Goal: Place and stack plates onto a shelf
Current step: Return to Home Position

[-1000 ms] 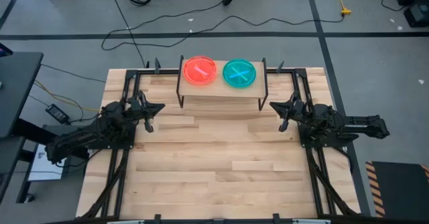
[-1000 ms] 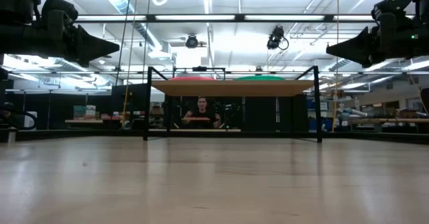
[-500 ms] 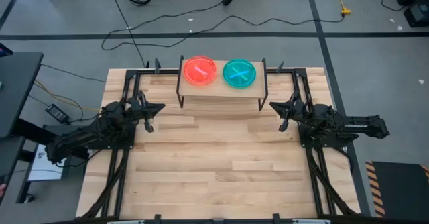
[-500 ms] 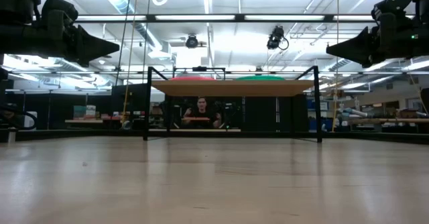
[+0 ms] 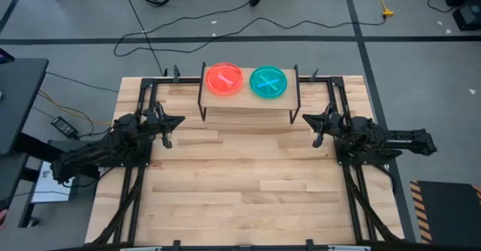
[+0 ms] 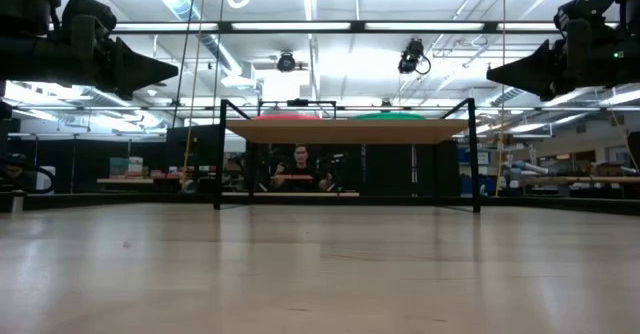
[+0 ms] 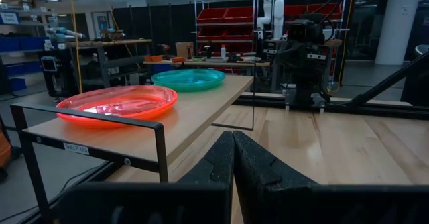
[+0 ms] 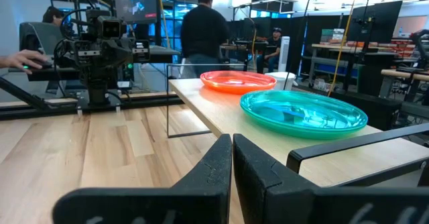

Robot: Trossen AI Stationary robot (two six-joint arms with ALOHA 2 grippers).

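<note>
A pink-red plate (image 5: 224, 79) and a teal plate (image 5: 268, 81) lie side by side, flat on the light-wood shelf (image 5: 248, 105), which stands on black legs at the table's far edge. Both plates also show in the left wrist view, pink-red (image 7: 117, 104) and teal (image 7: 188, 79), and in the right wrist view, pink-red (image 8: 237, 81) and teal (image 8: 303, 112). My left gripper (image 5: 181, 120) hovers left of the shelf, shut and empty. My right gripper (image 5: 304, 118) hovers right of the shelf, also shut and empty. Green and orange plates do not show as separate things.
The butcher-block tabletop (image 5: 240, 183) spreads bare in front of the shelf. Black frame rails (image 5: 139, 101) run along both sides of the table. People are in the room beyond the table, one standing (image 8: 202, 33) and one seated behind the shelf (image 6: 298, 166).
</note>
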